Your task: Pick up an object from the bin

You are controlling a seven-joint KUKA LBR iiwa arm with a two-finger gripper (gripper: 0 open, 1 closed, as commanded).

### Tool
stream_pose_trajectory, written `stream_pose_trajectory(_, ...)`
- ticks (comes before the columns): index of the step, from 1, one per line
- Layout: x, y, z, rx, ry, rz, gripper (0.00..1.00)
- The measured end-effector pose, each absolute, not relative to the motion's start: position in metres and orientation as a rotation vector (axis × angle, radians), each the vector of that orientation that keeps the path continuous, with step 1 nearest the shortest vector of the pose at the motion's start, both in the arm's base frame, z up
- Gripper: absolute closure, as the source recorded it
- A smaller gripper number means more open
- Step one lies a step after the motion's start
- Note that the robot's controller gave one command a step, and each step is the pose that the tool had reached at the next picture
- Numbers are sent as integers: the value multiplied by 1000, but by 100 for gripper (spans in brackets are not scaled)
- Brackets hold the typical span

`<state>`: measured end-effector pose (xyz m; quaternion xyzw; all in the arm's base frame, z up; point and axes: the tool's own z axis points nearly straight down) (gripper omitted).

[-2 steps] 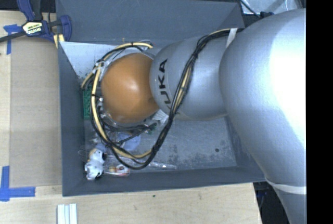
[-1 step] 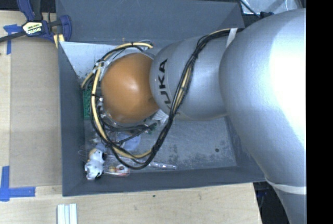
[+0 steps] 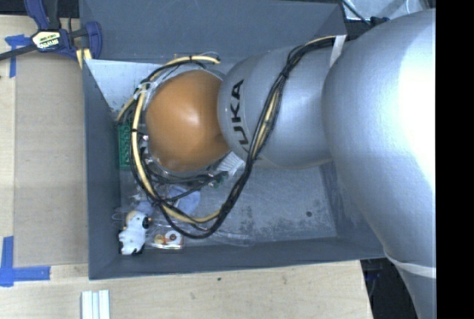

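A green flat thing (image 3: 123, 144) lies along the bin's left wall, partly hidden under the arm's orange cover. In the front left corner sits a small white lumpy thing (image 3: 131, 232) with dark spots. Right beside it lies a small pale piece with an orange-tan ring (image 3: 167, 238). A blue piece (image 3: 188, 201) shows just behind them, crossed by the arm's cables.
The arm reaches in from the right and covers most of the bin's right half, its orange cover low over the left side. Black and yellow cables loop down to the front left things. Bare grey floor shows at the front right.
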<state>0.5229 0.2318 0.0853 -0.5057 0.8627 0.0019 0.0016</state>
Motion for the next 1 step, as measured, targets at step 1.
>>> stream_pose_trajectory(1,521,231,117,-1589,2714,8,100)
